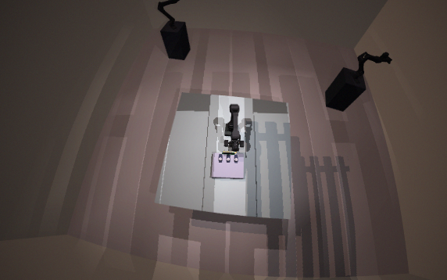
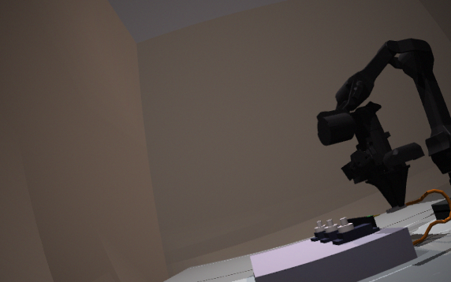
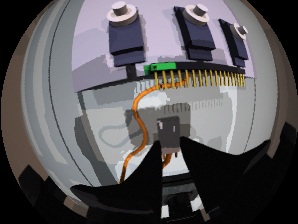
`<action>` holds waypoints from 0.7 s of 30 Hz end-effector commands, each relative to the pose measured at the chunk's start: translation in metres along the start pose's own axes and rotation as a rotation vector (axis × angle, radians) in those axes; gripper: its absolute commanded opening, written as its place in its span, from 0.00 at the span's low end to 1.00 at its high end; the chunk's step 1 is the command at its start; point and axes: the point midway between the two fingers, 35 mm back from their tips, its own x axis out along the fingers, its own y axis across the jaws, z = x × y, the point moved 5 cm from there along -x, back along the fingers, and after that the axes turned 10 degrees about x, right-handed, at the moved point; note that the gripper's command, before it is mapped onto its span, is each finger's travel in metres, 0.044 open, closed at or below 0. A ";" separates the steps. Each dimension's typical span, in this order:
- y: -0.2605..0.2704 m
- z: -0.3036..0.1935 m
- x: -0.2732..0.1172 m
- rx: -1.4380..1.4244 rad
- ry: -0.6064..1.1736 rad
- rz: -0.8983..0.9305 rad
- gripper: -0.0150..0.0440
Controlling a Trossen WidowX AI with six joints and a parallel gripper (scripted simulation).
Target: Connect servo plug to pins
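The plug (image 2: 395, 209) (image 3: 168, 128) is at my fingertips, over the stretch of counter (image 1: 184, 156) (image 2: 431, 252) (image 3: 102, 125) between the holder and the edge where my arm's base stands; it is apart from the pins (image 3: 200, 77), with a gap between; it is on none of the 3 marked pins. I, the gripper (image 1: 234, 149) (image 2: 397, 205) (image 3: 169, 143), am nearly closed, my 2 fingers pinching the plug with a narrow gap between them; they point down at a slant. The orange wire (image 2: 434, 191) (image 3: 135, 107) leaves the plug on the arm's side, arches and bends back to the holder.

The holder (image 1: 228, 170) (image 2: 335, 260) (image 3: 92, 45), a pale lilac block, sits near the counter's middle, about midway between its left and right edges; its pin row faces the arm-side edge. The green band (image 3: 164, 66) lies at the row's left end, with a green dot (image 3: 147, 69) at the band's outer end; the pins in view look straight. On the holder stand 3 dark blue servos (image 1: 228, 158) (image 2: 359, 231) (image 3: 196, 40), each with a white hub.

Beyond the arm-side edge stand 2 black pedestals (image 1: 175, 41) (image 1: 345, 90), 1 of them out past the left corner; each bears a black arm.
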 end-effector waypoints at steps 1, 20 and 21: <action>0.004 0.015 -0.002 -0.002 -0.005 0.004 0.25; 0.005 0.025 -0.002 -0.002 -0.006 0.004 0.25; 0.005 0.026 -0.002 -0.002 -0.006 0.004 0.25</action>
